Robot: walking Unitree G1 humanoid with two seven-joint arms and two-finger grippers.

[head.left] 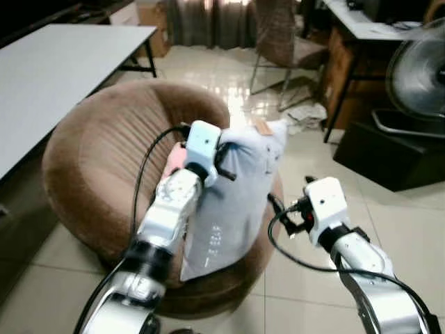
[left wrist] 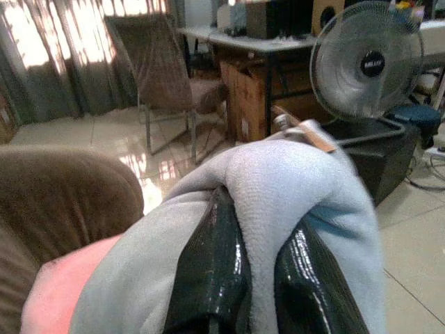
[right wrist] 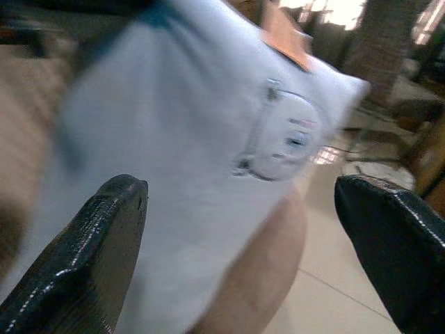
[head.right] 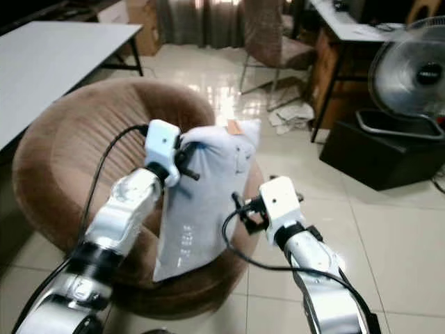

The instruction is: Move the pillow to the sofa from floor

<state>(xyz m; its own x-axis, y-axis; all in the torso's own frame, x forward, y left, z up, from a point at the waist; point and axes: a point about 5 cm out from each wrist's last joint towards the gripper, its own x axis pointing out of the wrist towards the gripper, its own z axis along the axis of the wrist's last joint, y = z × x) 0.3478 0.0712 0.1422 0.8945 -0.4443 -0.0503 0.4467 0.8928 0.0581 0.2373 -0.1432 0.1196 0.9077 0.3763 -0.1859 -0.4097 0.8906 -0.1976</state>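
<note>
A pale blue-grey pillow (head.left: 236, 202) hangs from my left gripper over the front of the round brown sofa (head.left: 104, 153). My left gripper (head.left: 224, 161) is shut on a fold of the pillow (left wrist: 278, 181) near its top corner, and the black fingers (left wrist: 208, 271) pinch the fabric between them. My right gripper (head.left: 281, 212) hovers open just right of the pillow's face (right wrist: 229, 139), with its fingers (right wrist: 90, 243) spread wide and nothing between them. A brown tag (head.left: 264, 126) sticks out at the pillow's top.
Something pink (head.left: 174, 161) lies on the sofa seat behind the pillow. A white table (head.left: 55, 69) stands to the left. A fan (head.left: 421, 73) and a black box (head.left: 389, 149) are at the right, with a chair (head.left: 278, 42) and a desk (head.left: 361, 28) behind.
</note>
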